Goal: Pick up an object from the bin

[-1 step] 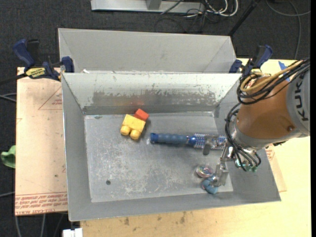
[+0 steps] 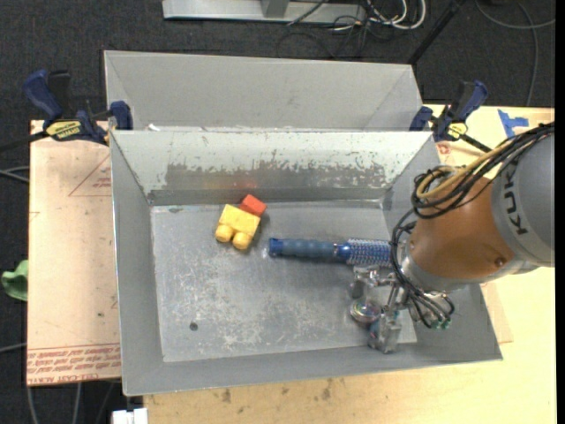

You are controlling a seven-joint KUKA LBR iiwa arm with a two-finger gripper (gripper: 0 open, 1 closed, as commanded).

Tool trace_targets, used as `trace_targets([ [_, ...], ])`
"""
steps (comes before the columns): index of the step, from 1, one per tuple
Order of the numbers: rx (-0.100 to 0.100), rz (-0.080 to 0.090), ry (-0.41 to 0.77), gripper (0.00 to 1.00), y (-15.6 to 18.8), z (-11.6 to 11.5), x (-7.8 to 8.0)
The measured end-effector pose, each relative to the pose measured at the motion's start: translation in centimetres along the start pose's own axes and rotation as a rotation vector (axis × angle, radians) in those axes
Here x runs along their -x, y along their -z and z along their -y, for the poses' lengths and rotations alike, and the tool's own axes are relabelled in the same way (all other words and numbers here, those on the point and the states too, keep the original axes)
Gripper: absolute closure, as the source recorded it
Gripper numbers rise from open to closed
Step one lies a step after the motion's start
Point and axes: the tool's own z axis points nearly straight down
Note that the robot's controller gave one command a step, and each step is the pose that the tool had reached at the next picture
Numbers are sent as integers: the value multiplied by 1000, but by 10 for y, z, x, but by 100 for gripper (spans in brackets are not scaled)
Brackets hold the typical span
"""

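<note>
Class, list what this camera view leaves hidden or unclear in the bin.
In the camera view:
1. Blue brush: its bristle end runs under the arm's orange cover, hiding its full length.
2. Bin floor beneath the gripper: covered by the arm.
3. Yellow block and orange piece: joined or separate, unclear.

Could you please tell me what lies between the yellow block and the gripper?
In the camera view, a blue brush lies between the yellow block and the gripper, handle toward the block.
</note>
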Motion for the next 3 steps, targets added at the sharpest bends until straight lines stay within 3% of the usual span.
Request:
trace_targets([
  [1, 0, -5, 4, 100, 2, -1, -1],
  [2, -1, 5, 4, 0, 3, 0, 2],
  [3, -3, 14, 92, 0, 3, -38, 0],
])
